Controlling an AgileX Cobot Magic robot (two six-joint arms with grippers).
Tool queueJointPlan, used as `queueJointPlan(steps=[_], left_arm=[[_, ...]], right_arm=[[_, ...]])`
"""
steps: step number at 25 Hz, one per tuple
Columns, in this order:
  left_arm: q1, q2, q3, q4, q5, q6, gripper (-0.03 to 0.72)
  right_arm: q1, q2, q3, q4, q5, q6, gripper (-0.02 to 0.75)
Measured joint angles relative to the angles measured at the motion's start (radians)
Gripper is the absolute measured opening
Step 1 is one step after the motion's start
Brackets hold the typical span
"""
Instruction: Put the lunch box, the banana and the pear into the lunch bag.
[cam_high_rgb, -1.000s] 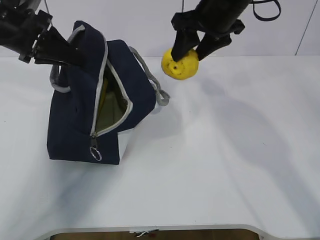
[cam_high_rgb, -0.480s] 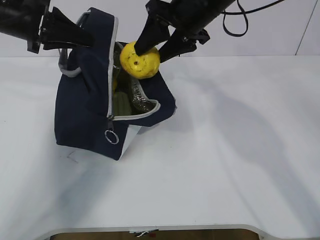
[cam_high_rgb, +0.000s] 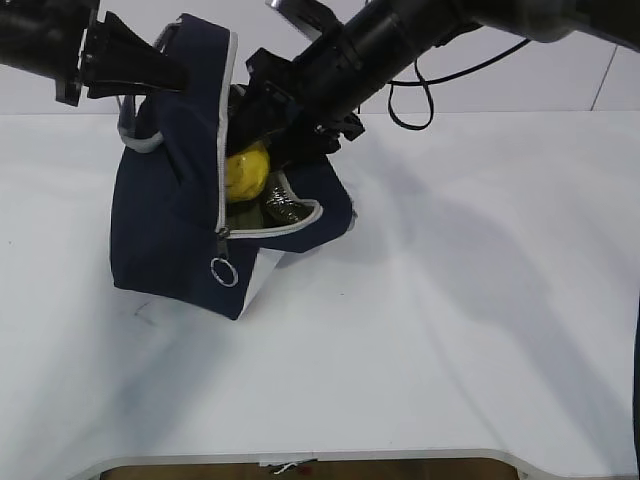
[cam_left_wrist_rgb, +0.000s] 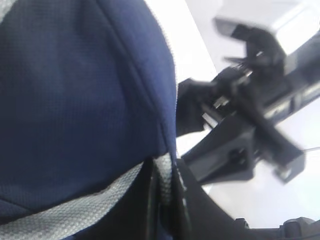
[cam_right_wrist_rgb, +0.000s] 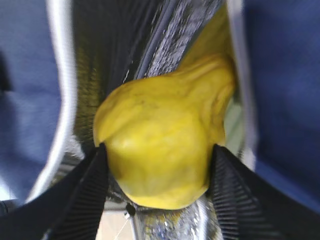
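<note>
The navy lunch bag stands tilted on the white table with its zipped mouth gaping toward the right. My left gripper is shut on the bag's navy fabric and holds that side up. My right gripper reaches into the mouth, shut on the yellow pear. In the right wrist view the pear sits between both ribbed fingers, just inside the silver lining. A strip of yellow beyond it may be the banana. I cannot make out the lunch box.
The zipper's metal ring pull hangs at the bag's front, beside a white side patch. The white table stretches right and forward of the bag. The right arm's black cable loops above the table behind the bag.
The right gripper carried the pear left and down, from above the table into the bag's mouth. Early in that second the left gripper pulled the bag's top up and rightward, then held still.
</note>
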Motion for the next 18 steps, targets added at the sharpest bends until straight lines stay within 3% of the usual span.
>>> queueJointPlan(steps=[7,14,18], left_arm=[[0.0,0.0,0.0,0.004,0.0,0.0,0.018],[0.0,-0.002,0.0,0.035,0.0,0.0,0.018],[0.0,-0.002,0.0,0.059,0.0,0.0,0.018]], right_arm=[[0.004,0.007,-0.002,0.0,-0.004,-0.002,0.599],[-0.006,-0.001,-0.002,-0.053,-0.008,-0.002,0.586],[-0.029,-0.063,-0.002,-0.161,-0.008,0.001,0.582]])
